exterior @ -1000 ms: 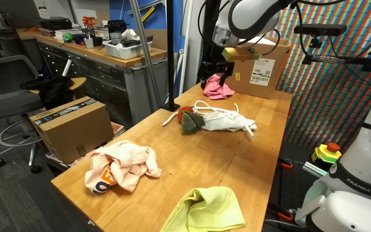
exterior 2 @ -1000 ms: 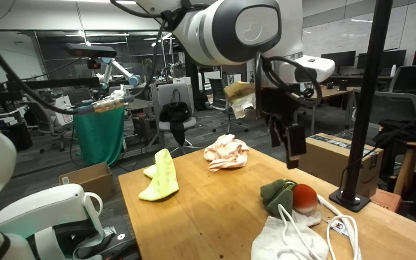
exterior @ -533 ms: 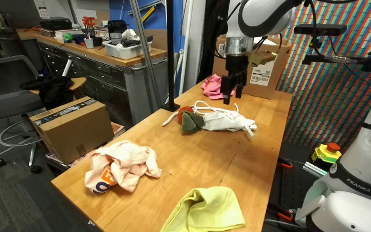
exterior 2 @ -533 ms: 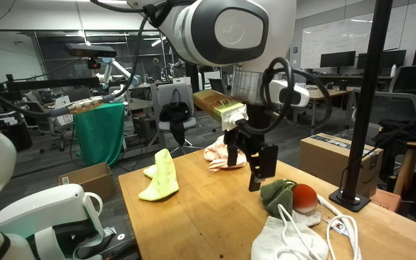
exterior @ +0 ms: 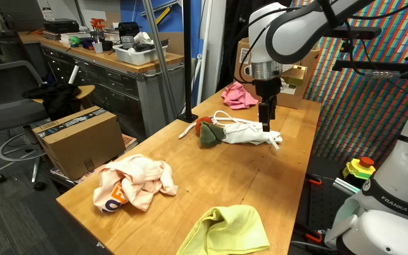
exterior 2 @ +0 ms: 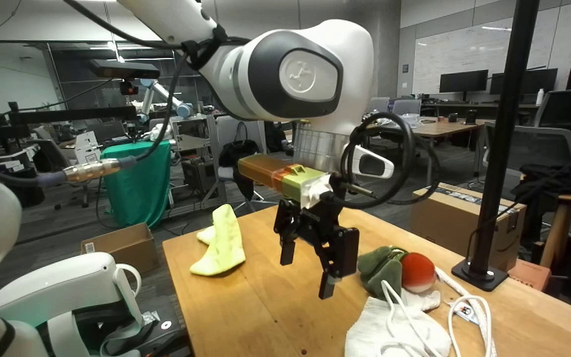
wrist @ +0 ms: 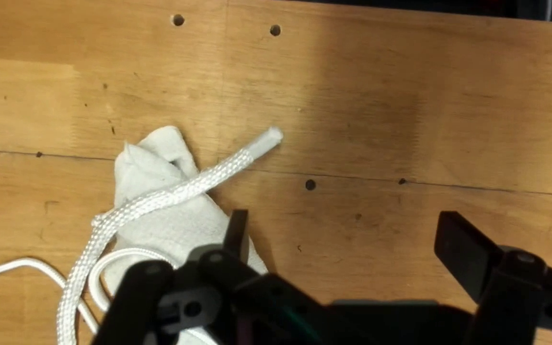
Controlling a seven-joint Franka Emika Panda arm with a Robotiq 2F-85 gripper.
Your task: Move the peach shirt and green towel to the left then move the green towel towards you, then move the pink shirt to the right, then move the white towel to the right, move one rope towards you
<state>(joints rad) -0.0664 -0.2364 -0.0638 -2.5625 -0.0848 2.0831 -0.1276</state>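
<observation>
The tool [wrist: 344, 230], jaws apart, hangs near braided rope [wrist: 185, 189] and seemingly folded white towel [wrist: 175, 230].

In an exterior view, the camera looks obliquely down the length of the desk [exterior: 207, 177], the green towel [exterior: 232, 230] in the foreground and the pink shirt [exterior: 239, 97] toward the far end. In an exterior view, the line of sight runs roughly the opposite way, flatter and closer to the tool [exterior 2: 306, 276], the white towel [exterior 2: 365, 327] cut by the lower border. Both share the green towel and much of the desk. Wrist view: close above the desk, facing steeply down, the tool along the bottom; white towel and rope [wrist: 161, 198] shared with both exterior views.
</observation>
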